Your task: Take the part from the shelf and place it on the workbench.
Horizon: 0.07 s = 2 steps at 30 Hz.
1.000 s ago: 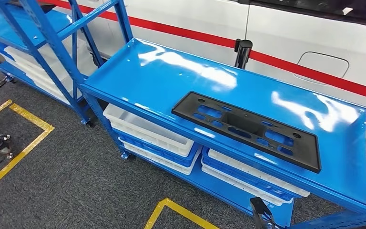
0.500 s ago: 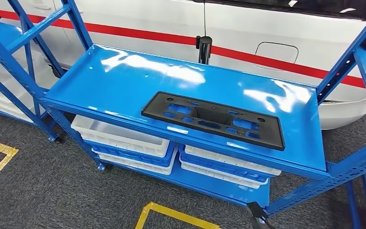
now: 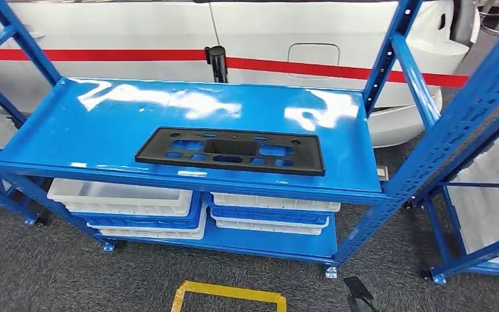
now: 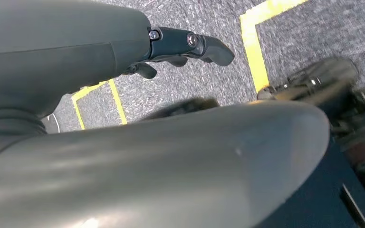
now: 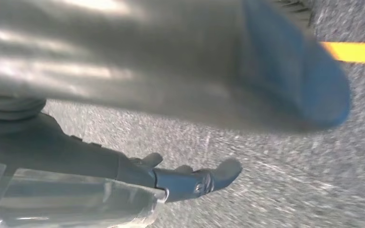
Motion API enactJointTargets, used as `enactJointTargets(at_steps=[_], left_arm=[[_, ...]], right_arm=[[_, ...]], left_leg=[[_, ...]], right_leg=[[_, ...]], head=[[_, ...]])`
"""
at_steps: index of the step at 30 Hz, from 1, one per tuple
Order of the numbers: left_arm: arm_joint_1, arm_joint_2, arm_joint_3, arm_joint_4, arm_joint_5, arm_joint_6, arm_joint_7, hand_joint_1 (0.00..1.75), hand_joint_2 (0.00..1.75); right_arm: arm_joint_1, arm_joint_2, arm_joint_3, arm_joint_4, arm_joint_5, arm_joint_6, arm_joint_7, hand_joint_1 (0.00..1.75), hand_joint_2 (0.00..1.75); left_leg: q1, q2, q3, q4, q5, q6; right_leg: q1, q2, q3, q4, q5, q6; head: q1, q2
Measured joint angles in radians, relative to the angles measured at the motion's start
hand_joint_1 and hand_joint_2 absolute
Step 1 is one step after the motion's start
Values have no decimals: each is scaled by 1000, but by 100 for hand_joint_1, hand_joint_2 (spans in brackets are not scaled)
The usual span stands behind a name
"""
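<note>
While both hands (image 4: pixel 180 47) (image 5: pixel 190 178) hang spread and empty, flat black perforated plastic part (image 3: pixel 230 151) on glossy blue metal shelf (image 3: pixel 71 130).

The part (image 3: pixel 230 151), a flat black plate (long, with many cutouts), lies flat on the blue shelf (image 3: pixel 71 123) near its front edge.

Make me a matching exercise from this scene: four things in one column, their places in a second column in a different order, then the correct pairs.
Things:
1. black plastic part
2. white trays
3. yellow floor marking
4. white car

Places:
A. behind the blue shelf unit
B. on the grey carpet in front of the unit
C. flat on the top shelf
D. stacked with blue trays under the top shelf

Pairs: 1-C, 2-D, 3-B, 4-A
</note>
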State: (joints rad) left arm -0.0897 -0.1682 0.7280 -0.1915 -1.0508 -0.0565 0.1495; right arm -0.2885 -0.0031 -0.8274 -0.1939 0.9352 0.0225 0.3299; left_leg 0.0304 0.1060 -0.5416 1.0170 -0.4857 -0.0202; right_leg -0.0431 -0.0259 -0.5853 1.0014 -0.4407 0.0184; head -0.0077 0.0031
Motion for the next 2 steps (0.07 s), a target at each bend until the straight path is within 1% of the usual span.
enactJointTargets(at_steps=[1,2], left_arm=[[1,0,0,0,0,1,-1,0,0],[1,0,0,0,-1,2,-2,0,0]], right_arm=[[0,1,0,0,3,0,-3,0,87],[-1,1,-1,0,4,0,-4,0,116]], left_leg=[[3,-35,-15,38,-31,-4],[4,-61,-22,58,-50,-7]], right_leg=[[-1,12,-1,0,4,-6],[-1,17,-2,0,6,-9]], head=[[-2,0],[-3,0]])
